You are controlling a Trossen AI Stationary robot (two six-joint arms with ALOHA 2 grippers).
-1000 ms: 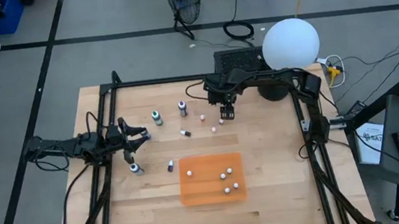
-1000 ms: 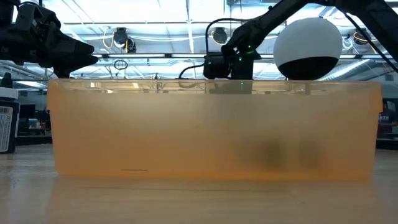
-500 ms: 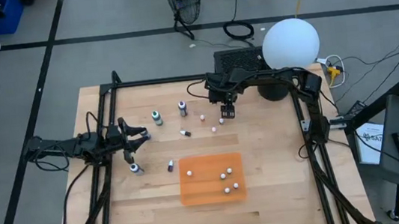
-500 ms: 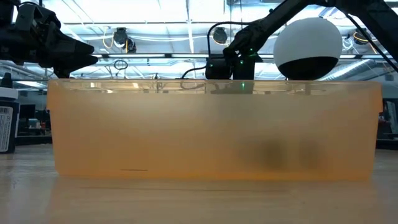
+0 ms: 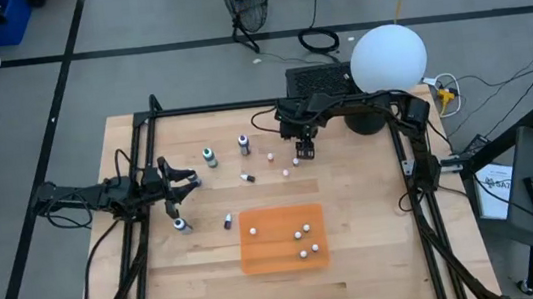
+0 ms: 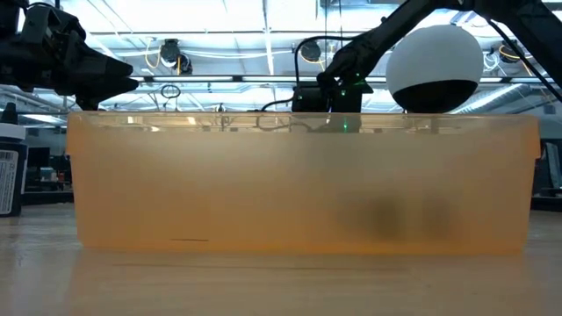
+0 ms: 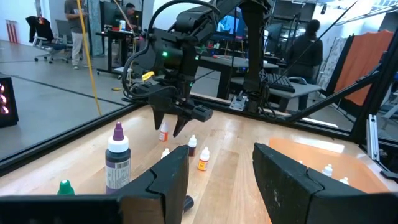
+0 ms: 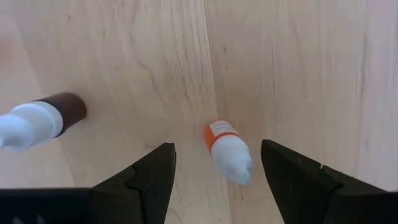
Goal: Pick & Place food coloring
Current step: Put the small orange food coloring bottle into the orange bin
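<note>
Wooden table (image 5: 360,260) holds the job: the right gripper (image 8: 214,171) hangs spread-open above a small orange-bodied food coloring bottle (image 8: 227,150) between its fingers — better to drop straight, centred, then pinch — while the left gripper (image 7: 217,177), parted and empty, waits at the table's left edge.

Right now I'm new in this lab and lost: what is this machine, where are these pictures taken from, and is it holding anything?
Two robot arms work at a wooden table. One camera looks down from above, one sits at table height facing the orange tray, and one rides on each wrist. Small dropper bottles stand or lie on the wood, such as the purple bottle; more lie in the tray. The right gripper hangs open over an orange bottle, holding nothing. The left gripper waits, open and empty, at the table's left side.
</note>
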